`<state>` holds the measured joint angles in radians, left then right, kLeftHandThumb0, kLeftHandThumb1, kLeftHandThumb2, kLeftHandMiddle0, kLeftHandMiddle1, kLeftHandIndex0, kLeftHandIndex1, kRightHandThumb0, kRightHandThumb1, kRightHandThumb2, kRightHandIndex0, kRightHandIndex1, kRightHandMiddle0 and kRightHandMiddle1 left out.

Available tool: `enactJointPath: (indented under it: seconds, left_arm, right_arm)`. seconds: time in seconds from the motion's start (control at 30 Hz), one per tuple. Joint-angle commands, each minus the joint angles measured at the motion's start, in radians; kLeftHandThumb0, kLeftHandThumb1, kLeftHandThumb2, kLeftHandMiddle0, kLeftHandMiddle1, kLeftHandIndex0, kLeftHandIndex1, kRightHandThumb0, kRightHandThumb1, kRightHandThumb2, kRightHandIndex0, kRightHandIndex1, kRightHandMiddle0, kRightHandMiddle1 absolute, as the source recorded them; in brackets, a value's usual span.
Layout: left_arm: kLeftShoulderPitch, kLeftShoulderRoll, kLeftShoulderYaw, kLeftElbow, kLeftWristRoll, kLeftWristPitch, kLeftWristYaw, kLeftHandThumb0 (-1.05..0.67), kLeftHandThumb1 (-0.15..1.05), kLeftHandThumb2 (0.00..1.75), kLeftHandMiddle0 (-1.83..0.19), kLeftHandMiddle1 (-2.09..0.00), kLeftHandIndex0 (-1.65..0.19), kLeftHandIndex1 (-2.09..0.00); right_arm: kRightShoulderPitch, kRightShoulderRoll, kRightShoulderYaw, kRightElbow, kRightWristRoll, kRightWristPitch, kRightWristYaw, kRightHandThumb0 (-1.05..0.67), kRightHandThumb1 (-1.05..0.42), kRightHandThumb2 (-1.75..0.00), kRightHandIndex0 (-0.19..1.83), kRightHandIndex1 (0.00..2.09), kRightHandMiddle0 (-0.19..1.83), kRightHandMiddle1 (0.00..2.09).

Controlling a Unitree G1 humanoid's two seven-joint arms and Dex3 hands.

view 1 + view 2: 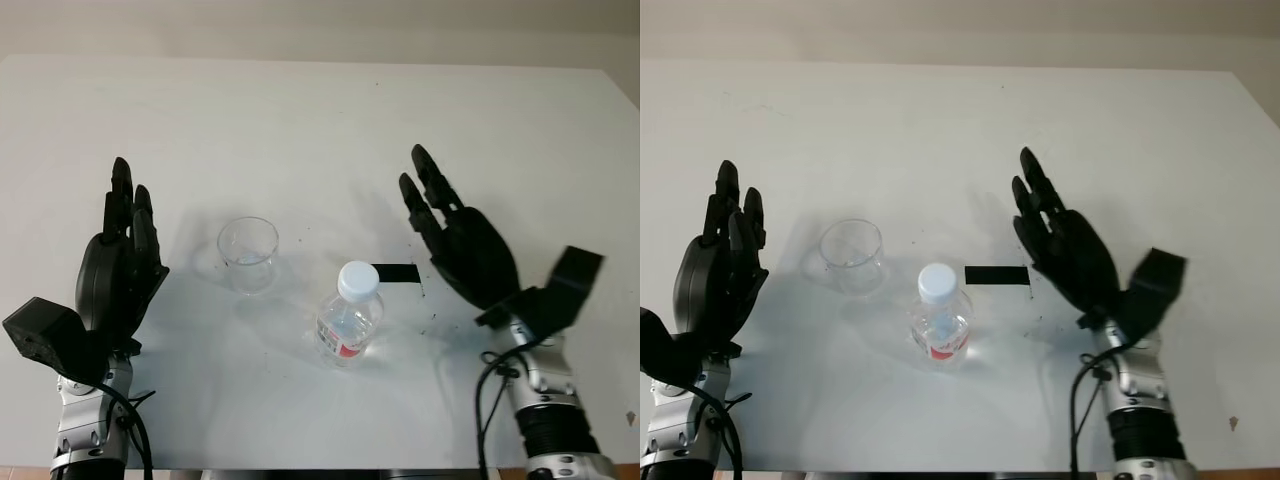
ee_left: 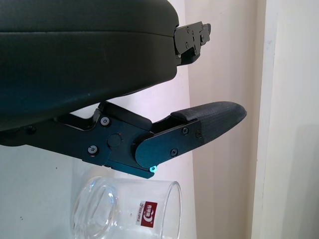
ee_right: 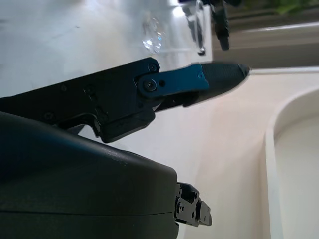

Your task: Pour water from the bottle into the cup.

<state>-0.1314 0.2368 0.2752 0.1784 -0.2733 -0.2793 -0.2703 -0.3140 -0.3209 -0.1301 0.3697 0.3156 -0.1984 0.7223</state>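
Left eye view shows a white table (image 1: 320, 120) with a clear plastic cup (image 1: 248, 254) standing upright about midway back, left of centre. A capped water bottle (image 1: 349, 316) stands near it, closer to the front edge, beside a strip of black tape (image 1: 396, 273). The left hand (image 1: 118, 270) is open beside the cup, holding nothing. The right hand (image 1: 460, 235) is open to the right of the bottle, holding nothing.

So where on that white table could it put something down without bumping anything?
The far half of the white table, beyond both black hands, is bare. It is crowded near the middle: clear plastic cup, capped water bottle and black tape strip, between open left hand and open right hand.
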Motion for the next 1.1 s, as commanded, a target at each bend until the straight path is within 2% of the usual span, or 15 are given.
enactJointPath:
  seconds: [0.0, 0.13, 0.27, 0.47, 0.57, 0.77, 1.07]
  left_arm:
    - [0.002, 0.003, 0.003, 0.003, 0.003, -0.006, -0.002, -0.71, 1.05, 0.75, 0.19, 0.0, 0.19, 0.0]
    - [0.005, 0.007, 0.006, 0.001, 0.002, -0.001, -0.002, -0.71, 1.05, 0.75, 0.19, 0.0, 0.19, 0.0]
    - [0.004, 0.007, 0.007, 0.0, 0.003, 0.002, 0.003, -0.71, 1.05, 0.75, 0.19, 0.0, 0.19, 0.0]
    - [0.002, 0.007, 0.006, 0.005, 0.006, -0.006, 0.002, -0.71, 1.05, 0.75, 0.19, 0.0, 0.19, 0.0]
    - [-0.001, 0.007, 0.006, 0.009, 0.009, -0.008, 0.004, -0.72, 1.05, 0.76, 0.19, 0.0, 0.19, 0.0]
    - [0.0, 0.009, 0.008, 0.002, 0.008, -0.004, 0.004, -0.72, 1.05, 0.77, 0.19, 0.0, 0.19, 0.0]
    - [-0.016, 0.012, 0.012, 0.028, 0.005, -0.017, -0.003, -0.72, 1.05, 0.76, 0.19, 0.0, 0.19, 0.0]
  right_arm:
    - [0.024, -0.052, 0.013, -0.032, -0.031, -0.029, 0.035, -0.96, -1.01, -0.07, -0.19, 0.0, -0.19, 0.01]
    - [0.046, -0.116, 0.04, -0.052, -0.05, -0.068, 0.144, -0.94, -0.97, -0.04, -0.19, 0.0, -0.19, 0.0]
    - [0.082, -0.143, 0.067, -0.112, -0.035, -0.066, 0.228, -0.87, -0.93, -0.04, -0.19, 0.0, -0.19, 0.0]
    - [0.153, -0.148, 0.118, -0.274, -0.017, 0.038, 0.248, -0.8, -0.91, -0.04, -0.19, 0.0, -0.19, 0.0]
    - [0.144, -0.156, 0.152, -0.31, -0.029, 0.098, 0.258, -0.78, -0.89, -0.04, -0.19, 0.0, -0.18, 0.01]
    - [0.08, -0.161, 0.217, -0.262, -0.043, 0.145, 0.326, -0.85, -0.88, -0.05, -0.15, 0.05, -0.13, 0.04]
    - [0.016, -0.147, 0.249, -0.184, -0.025, 0.157, 0.42, -0.87, -0.86, -0.05, -0.07, 0.08, -0.06, 0.08]
